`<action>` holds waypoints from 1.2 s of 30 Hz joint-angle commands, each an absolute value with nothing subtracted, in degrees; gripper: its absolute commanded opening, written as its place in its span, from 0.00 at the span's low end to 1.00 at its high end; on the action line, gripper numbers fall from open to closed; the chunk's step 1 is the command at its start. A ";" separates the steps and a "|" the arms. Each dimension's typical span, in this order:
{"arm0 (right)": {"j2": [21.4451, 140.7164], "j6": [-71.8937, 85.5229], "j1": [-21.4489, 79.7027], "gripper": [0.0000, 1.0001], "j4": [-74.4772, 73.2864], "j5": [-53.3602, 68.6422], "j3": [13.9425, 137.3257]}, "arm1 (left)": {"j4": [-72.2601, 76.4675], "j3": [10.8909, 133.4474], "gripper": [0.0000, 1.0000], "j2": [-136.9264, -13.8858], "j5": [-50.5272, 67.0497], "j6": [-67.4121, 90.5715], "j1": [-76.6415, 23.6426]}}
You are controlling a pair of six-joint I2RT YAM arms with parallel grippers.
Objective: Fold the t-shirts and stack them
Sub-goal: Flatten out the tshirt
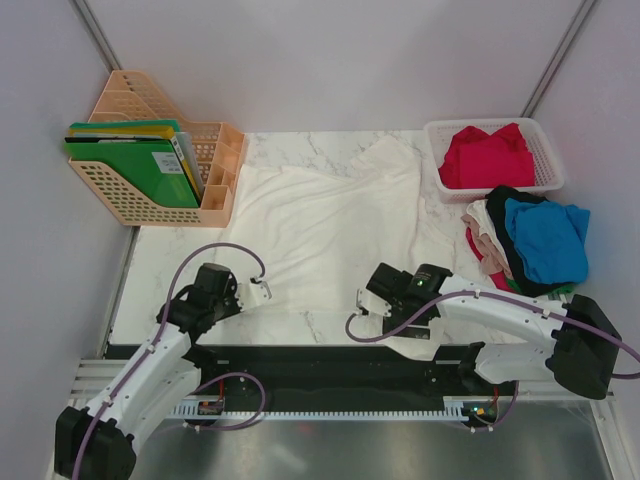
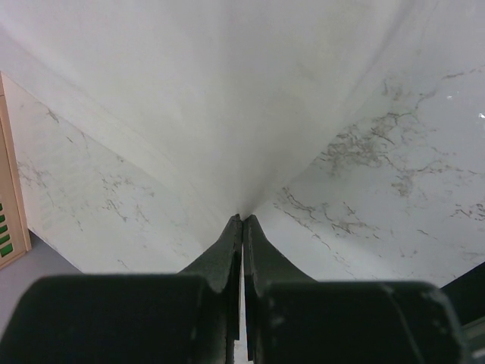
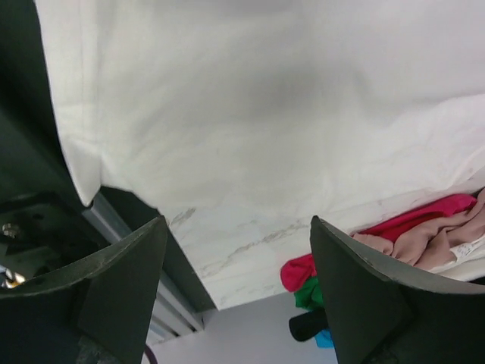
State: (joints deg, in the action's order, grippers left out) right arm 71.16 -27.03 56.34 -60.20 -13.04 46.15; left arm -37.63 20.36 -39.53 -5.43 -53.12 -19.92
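Wide view first: the marble table carries the big white t-shirt, spread open but rumpled across its middle, with one near-right flap drooping over the table's near edge and no fold in it yet. At the table's right edge sits a loose heap: the blue t-shirt on top, the black t-shirt and beige t-shirt beneath, none of them folded. At the table's far-right corner, the red t-shirt lies crumpled in the white mesh basket. The left gripper, fingers pressed together, pinches the white t-shirt's near-left hem. The right gripper hovers over the near-right hem, fingers wide apart, holding nothing. Early going, I'd say: every fold and the whole stack remain to do.
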 commanded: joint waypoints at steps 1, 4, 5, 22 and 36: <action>70.84 -25.40 56.69 0.84 -51.43 -14.07 48.77 | -36.83 23.38 0.02 -39.90 -4.92 -51.24 -19.25; 70.84 -25.49 57.65 0.86 -47.56 -13.62 49.48 | -36.83 23.64 0.02 -39.99 -5.19 -51.42 -19.07; 71.62 -25.75 57.92 0.86 -46.68 -13.10 50.00 | -36.83 23.64 0.02 -40.08 -5.19 -51.42 -18.99; 81.91 -26.02 66.27 0.76 -44.03 -2.29 52.82 | -37.26 23.99 0.02 -39.90 -5.27 -51.33 -17.84; 88.67 -30.15 66.36 0.68 -44.91 6.06 51.59 | -37.18 25.14 0.02 -40.78 -5.45 -51.50 -17.49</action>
